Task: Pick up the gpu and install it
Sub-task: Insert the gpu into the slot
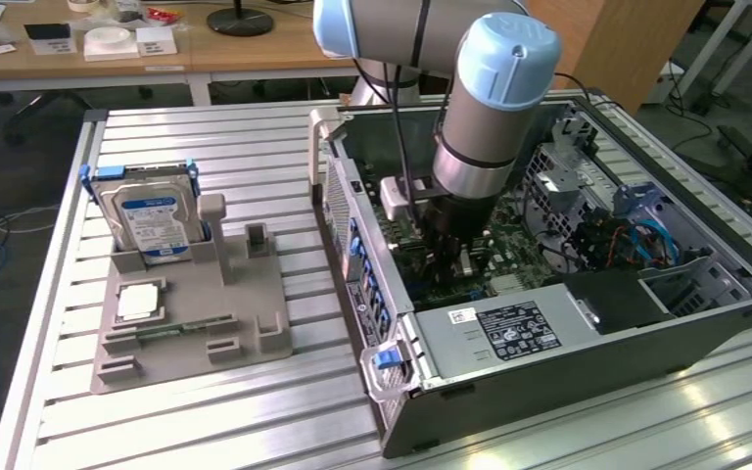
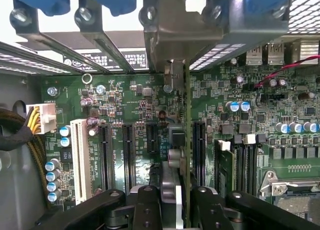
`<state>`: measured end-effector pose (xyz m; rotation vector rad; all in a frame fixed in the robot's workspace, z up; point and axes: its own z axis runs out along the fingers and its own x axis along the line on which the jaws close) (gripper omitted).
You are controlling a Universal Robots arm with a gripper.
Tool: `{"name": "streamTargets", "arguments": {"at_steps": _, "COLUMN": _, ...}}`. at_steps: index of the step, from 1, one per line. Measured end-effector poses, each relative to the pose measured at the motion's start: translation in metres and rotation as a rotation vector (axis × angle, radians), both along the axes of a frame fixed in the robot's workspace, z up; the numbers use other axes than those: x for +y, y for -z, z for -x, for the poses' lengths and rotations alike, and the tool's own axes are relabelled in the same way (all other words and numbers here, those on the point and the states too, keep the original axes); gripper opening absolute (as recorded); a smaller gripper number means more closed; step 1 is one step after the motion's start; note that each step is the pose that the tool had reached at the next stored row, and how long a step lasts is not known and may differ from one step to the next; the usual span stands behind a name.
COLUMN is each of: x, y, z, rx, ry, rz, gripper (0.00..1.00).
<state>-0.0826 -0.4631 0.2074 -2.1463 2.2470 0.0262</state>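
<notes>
The gpu (image 2: 186,140) stands edge-on over the green motherboard (image 2: 130,100), inside the open computer case (image 1: 546,333). Its grey metal end bracket (image 2: 172,35) sits up against the case's rear slot openings. My gripper (image 2: 176,206) is shut on the card, one black finger (image 2: 146,205) on each side of it. The card's lower edge runs beside a black expansion slot (image 2: 199,150); I cannot tell whether it is seated. In the exterior view my gripper (image 1: 448,250) reaches straight down into the case.
A silver hard drive (image 1: 154,220) stands in a grey holder (image 1: 193,323) at the exterior view's left. Further black slots (image 2: 106,155), a white slot (image 2: 80,160) and a yellow cable bundle (image 2: 30,135) lie beside the card. Memory slots (image 2: 245,165) are on its other side.
</notes>
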Motion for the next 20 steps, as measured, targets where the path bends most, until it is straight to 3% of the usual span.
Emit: {"name": "streamTargets", "arguments": {"at_steps": 20, "x": 0.0, "y": 0.0028, "z": 0.0, "rx": 0.0001, "ry": 0.0, "rz": -0.0001, "gripper": 0.28}}
